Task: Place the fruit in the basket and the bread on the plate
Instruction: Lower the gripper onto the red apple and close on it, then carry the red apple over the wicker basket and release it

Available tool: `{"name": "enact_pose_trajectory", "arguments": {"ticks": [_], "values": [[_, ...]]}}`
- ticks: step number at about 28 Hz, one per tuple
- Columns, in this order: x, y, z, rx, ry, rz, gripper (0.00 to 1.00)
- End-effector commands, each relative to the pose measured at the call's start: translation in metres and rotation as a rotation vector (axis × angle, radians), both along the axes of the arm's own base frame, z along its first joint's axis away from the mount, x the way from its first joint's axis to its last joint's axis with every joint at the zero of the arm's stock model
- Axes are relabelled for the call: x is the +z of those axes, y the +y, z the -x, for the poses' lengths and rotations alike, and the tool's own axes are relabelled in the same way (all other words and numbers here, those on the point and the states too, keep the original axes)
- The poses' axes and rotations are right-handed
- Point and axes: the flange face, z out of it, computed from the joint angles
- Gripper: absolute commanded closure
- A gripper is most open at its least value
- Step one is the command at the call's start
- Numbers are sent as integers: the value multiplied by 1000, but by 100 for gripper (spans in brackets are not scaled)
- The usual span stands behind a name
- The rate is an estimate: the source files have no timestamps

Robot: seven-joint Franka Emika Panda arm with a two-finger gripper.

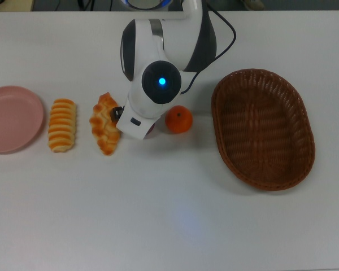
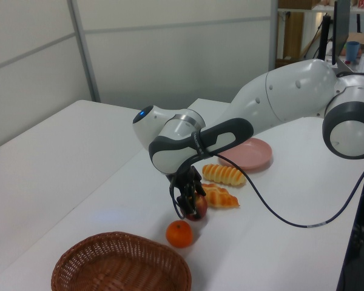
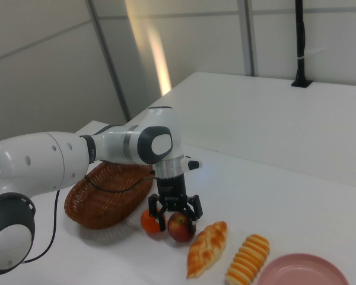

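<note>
From the top view I can barely see the apple [image 1: 150, 131]: the arm's wrist covers it, leaving only a red sliver beside the orange [image 1: 179, 119]. The gripper [image 3: 177, 215] is mostly hidden under that wrist there too. The wrist also overlaps the right edge of the braided pastry [image 1: 105, 124]. The plate [image 1: 11, 118] is cut off by the top view's left edge and by the right view's bottom edge. In the left view the basket [image 2: 118, 264] runs off the bottom edge.
</note>
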Motion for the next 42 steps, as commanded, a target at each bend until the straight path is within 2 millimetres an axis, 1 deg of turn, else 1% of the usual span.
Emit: {"name": "enact_pose_trajectory", "arguments": {"ticks": [1,3,4,5,9,10,11,14,15,18,20,21,23,25,26,27,28,31,32,34,36,37,39,41,42], "values": [[-6,7,3,6,-12,21,0],[-6,6,3,7,-12,22,0],[-6,6,3,9,-13,25,2],[-5,5,3,17,-13,33,23],[-4,5,2,14,-16,25,71],[-1,5,1,11,-20,19,94],[-1,4,1,9,-21,17,100],[4,4,0,8,-28,12,100],[12,5,-2,6,-43,7,100],[18,7,-4,4,-54,6,100],[25,10,-5,1,-69,5,100],[42,25,-8,20,-100,-14,100],[62,48,-7,53,-125,-41,100],[82,63,-4,74,-154,-60,100],[98,77,1,97,-177,-76,100],[106,86,3,109,-187,-84,100],[110,98,7,124,-193,-94,100],[118,135,16,144,-210,-124,100],[119,152,20,145,-218,-131,100],[116,174,28,156,-215,-132,100],[110,194,36,177,-215,-112,100],[104,211,42,198,-217,-87,100],[94,222,47,209,-210,-69,99],[82,231,51,215,-197,-56,92],[76,234,52,216,-192,-48,86]]}}
